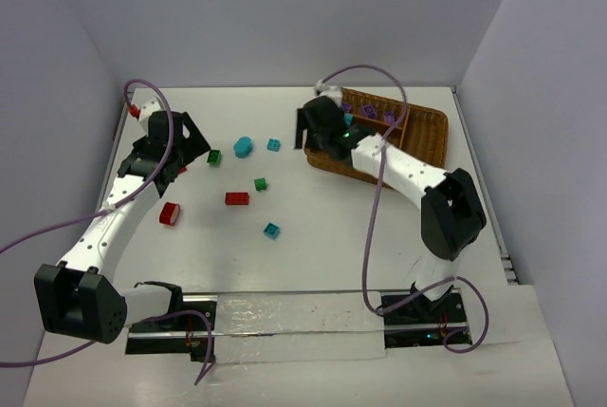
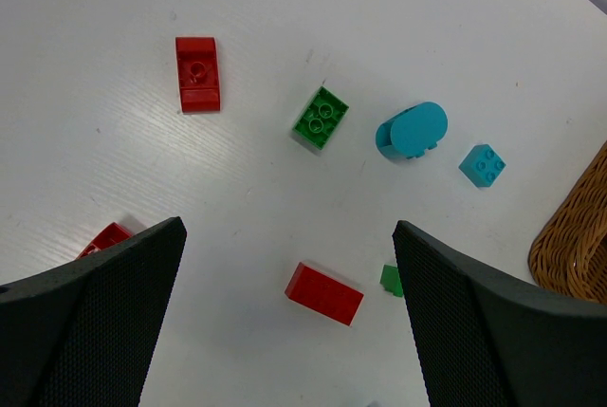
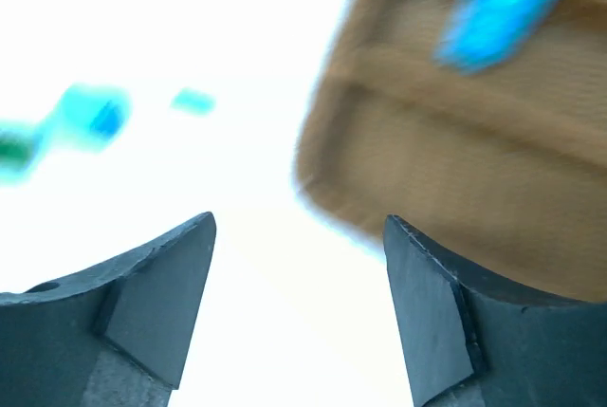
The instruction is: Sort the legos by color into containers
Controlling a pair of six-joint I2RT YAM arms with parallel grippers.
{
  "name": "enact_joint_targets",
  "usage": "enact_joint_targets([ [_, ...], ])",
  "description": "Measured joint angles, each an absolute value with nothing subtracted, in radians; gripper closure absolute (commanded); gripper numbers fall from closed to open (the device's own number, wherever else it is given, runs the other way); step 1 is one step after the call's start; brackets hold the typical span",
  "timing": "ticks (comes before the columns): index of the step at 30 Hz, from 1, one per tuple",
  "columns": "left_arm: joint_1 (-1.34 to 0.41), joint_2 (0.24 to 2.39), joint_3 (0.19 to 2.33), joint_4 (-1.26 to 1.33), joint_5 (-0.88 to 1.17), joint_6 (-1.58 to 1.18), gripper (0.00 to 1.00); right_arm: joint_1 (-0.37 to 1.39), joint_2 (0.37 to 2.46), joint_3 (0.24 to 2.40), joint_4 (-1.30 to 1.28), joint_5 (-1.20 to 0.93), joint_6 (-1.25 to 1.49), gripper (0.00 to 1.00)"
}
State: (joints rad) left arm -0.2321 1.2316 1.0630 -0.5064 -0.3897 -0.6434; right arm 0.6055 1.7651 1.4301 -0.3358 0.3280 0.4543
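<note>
table (image 1: 313, 255): white, matte, loose bricks scattered ahead of the left pincer (image 2: 289, 236)
tray (image 1: 432, 132): brown woven wicker, just ahead-right of the right pincer (image 3: 299, 227); a blurry teal brick (image 3: 498, 9) sits in one slot
grip: both spread wide, holding nothing
rounded teal piece (image 2: 412, 130): smooth, well ahead of left pincer, beside green studded square (image 2: 321, 117)
red brick (image 2: 324, 293): glossy, just ahead of left pincer's gap
half-hidden red brick (image 2: 102, 238): left finger kinda blocks it

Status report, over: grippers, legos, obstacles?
Left gripper open, empty, above loose legos. Right gripper open, empty, at tray edge. Purple legos, teal lego in tray. Nothing blocking.
</note>
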Motion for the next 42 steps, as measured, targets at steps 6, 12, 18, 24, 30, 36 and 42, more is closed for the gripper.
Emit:
enact_joint_targets([
  [6, -0.232, 1.232, 1.063, -0.506, -0.39, -0.644, 0.01, 0.894, 1.72, 1.285, -0.306, 0.287, 0.559, 0.16],
  [12, -0.232, 1.231, 1.063, -0.506, -0.389, -0.643, 0.01, 1.0, 1.729, 1.216, -0.312, 0.283, 0.628, 0.15],
  [18, -0.232, 1.23, 1.063, -0.506, -0.389, -0.644, 0.01, 1.049, 1.825, 1.246, -0.296, 0.24, 0.456, 0.11],
  [24, -0.232, 1.23, 1.063, -0.506, -0.389, -0.644, 0.01, 1.068, 1.92, 1.281, -0.322, 0.149, 0.266, 0.16],
  [30, -0.232, 1.23, 1.063, -0.506, -0.389, -0.644, 0.01, 1.071, 1.953, 1.285, -0.324, 0.139, 0.195, 0.46],
  [36, -0.232, 1.23, 1.063, -0.506, -0.39, -0.644, 0.01, 1.071, 1.954, 1.285, -0.322, 0.148, 0.19, 0.88],
  [42, -0.232, 1.228, 1.063, -0.506, -0.389, -0.644, 0.01, 1.059, 1.919, 1.281, -0.329, 0.213, 0.237, 0.87],
])
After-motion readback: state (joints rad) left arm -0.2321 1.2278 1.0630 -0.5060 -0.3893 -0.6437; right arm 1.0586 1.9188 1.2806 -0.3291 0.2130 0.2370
